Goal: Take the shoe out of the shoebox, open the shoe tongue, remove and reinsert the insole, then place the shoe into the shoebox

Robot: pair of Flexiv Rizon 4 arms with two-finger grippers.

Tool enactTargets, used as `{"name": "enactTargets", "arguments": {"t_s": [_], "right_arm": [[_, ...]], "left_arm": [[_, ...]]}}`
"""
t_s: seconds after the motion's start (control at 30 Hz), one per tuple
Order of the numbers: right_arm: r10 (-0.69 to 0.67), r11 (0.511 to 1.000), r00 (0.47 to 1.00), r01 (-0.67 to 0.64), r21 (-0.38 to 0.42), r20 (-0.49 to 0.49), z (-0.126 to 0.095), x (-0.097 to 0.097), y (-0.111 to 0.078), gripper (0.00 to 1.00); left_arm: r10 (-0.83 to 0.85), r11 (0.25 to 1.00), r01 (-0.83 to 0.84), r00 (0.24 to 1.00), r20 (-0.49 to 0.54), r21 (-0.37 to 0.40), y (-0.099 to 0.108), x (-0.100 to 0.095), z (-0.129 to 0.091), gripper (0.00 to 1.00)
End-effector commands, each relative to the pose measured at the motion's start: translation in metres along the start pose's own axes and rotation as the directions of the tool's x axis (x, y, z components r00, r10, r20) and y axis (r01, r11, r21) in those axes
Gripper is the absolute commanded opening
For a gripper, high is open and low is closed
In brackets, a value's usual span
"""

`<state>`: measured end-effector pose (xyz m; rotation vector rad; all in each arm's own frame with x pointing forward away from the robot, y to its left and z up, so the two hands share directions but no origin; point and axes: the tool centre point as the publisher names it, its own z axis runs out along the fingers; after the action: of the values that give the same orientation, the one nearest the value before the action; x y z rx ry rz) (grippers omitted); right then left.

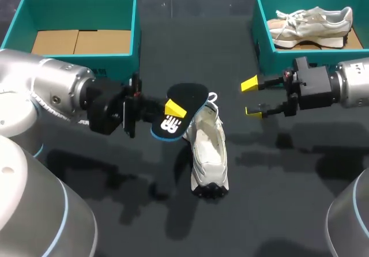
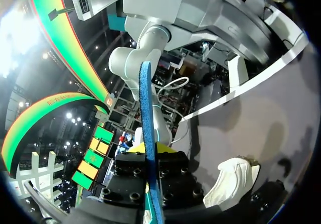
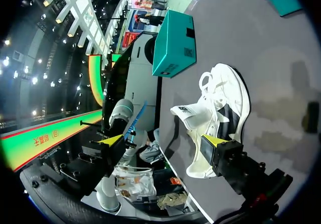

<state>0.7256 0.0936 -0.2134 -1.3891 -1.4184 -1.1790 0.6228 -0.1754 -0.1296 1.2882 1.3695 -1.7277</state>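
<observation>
A white shoe lies on the dark table near the middle, its opening facing up. Just left of it and above the table, my left gripper is shut on a black insole with a blue edge. In the left wrist view the insole stands edge-on between the yellow tips of that gripper, with the shoe beside it on the table. My right gripper hangs open to the right of the shoe, holding nothing. In its own view the right gripper faces the shoe.
A teal shoebox with a bare cardboard floor stands at the back left. A second teal box at the back right holds another pale shoe. The right wrist view shows the left box beyond the shoe.
</observation>
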Motion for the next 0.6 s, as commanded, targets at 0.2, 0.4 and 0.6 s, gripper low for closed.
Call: {"name": "enactTargets", "arguments": {"t_s": [0.2,0.4,0.6], "right_arm": [[0.001,1.0,1.0,-0.001,0.0,0.002,0.001,0.0,0.0,1.0],[0.029,0.999,0.997,-0.03,-0.011,-0.071,0.008,0.001,0.008,1.0],[0.042,0.999,0.994,-0.044,-0.014,-0.102,0.016,0.011,0.015,1.0]], "left_arm": [[0.037,0.999,-0.037,0.999,-0.011,0.007,0.001,-0.001,-0.002,0.0],[0.255,0.967,-0.255,0.966,-0.034,0.008,0.005,0.001,-0.001,0.0],[0.363,0.93,-0.366,0.927,-0.092,-0.019,0.03,0.007,0.0,0.0]]}}
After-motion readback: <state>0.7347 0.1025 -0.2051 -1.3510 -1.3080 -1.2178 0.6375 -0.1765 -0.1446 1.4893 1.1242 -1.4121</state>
